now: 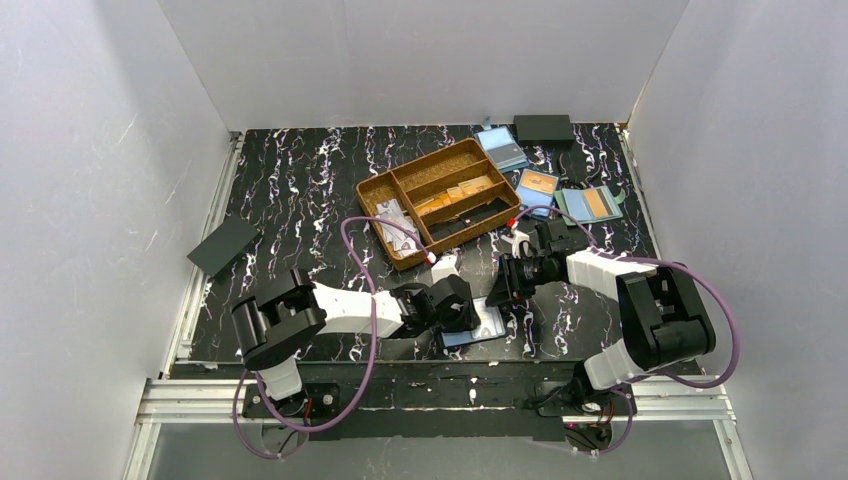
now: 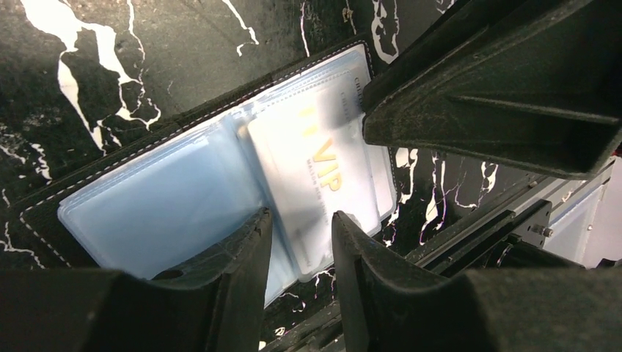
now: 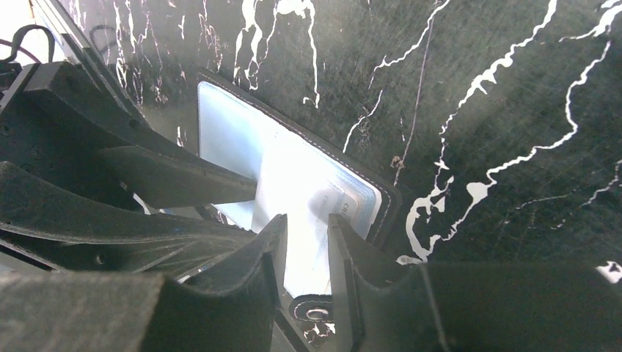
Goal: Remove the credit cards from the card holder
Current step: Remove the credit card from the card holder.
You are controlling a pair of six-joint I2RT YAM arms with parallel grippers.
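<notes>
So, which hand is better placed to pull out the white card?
Probably left. The left hand has open fingers either side of the credit card where it sticks out of the card holder; the right hand reaches over its far corner.

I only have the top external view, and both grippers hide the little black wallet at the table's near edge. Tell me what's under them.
Observer: The small black bifold wallet lies open and flat, light blue lining facing up.
Operator: Report any card.
Observer: One pale plastic card with gold VIP print lies askew over one half of the lining.
Operator: Give me the gripper jaws.
Observer: The left gripper and the right gripper each show a narrow gap over the card, with nothing pinched.
</notes>
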